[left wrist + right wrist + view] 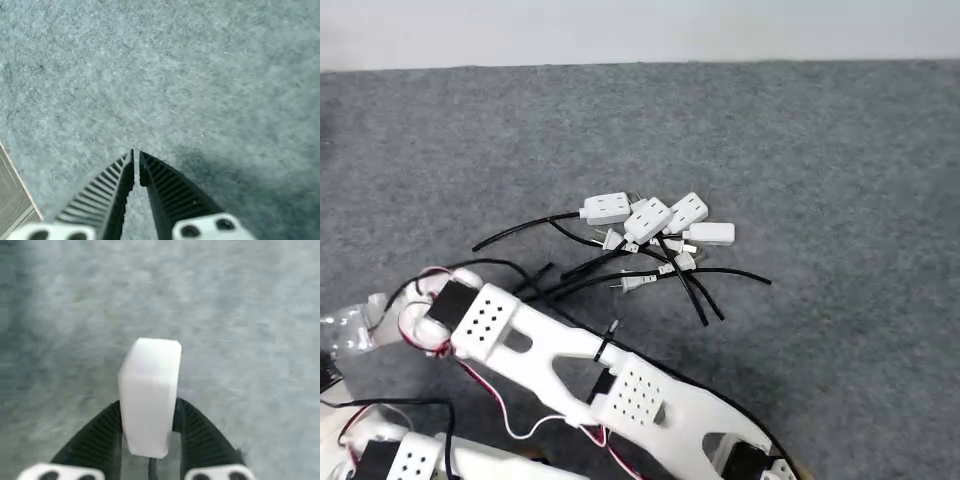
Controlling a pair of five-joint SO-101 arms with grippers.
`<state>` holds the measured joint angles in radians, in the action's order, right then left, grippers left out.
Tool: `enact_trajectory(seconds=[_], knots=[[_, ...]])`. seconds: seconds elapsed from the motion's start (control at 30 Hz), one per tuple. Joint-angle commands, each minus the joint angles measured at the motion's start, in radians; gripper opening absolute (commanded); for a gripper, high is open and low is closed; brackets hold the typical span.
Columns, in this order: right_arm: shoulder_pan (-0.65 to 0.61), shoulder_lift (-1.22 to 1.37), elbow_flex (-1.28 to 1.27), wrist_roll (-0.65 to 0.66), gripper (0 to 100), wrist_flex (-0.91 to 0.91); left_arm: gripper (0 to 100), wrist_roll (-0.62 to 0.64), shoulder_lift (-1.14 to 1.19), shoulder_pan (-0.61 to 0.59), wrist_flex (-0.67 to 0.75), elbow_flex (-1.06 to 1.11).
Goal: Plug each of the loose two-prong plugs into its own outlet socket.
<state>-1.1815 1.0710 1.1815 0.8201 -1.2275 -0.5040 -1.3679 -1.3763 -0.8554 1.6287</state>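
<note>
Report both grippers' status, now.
Left gripper: closed, holding nothing.
Right gripper: closed on a white outlet socket block.

Grey carpet (840, 150) runs back to a pale, plain wall (640, 30) along the far edge.

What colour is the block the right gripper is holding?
Plain white. The block shows best in the right wrist view, clamped between the black fingers.
</note>
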Motion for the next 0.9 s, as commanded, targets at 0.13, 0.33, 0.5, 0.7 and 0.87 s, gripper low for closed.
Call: enact_trajectory(seconds=[0.13, 0.33, 0.5, 0.7, 0.87], knots=[[-0.033, 0.013, 0.4, -0.003, 21.2, 0.015, 2, -0.015, -0.006, 0.009, -0.011, 0.007], [-0.05, 0.007, 0.423, -0.097, 36.6, -0.071, 2, -0.015, -0.006, 0.009, -0.011, 0.007], [0.025, 0.005, 0.433, -0.097, 34.0, -0.114, 2, -0.015, -0.006, 0.009, -0.011, 0.007], [0.17, -0.036, 0.503, -0.097, 34.0, -0.193, 2, -0.015, -0.006, 0.009, -0.011, 0.007], [0.294, -0.183, 0.502, -0.103, 34.0, -0.222, 2, -0.015, -0.006, 0.009, -0.011, 0.007]])
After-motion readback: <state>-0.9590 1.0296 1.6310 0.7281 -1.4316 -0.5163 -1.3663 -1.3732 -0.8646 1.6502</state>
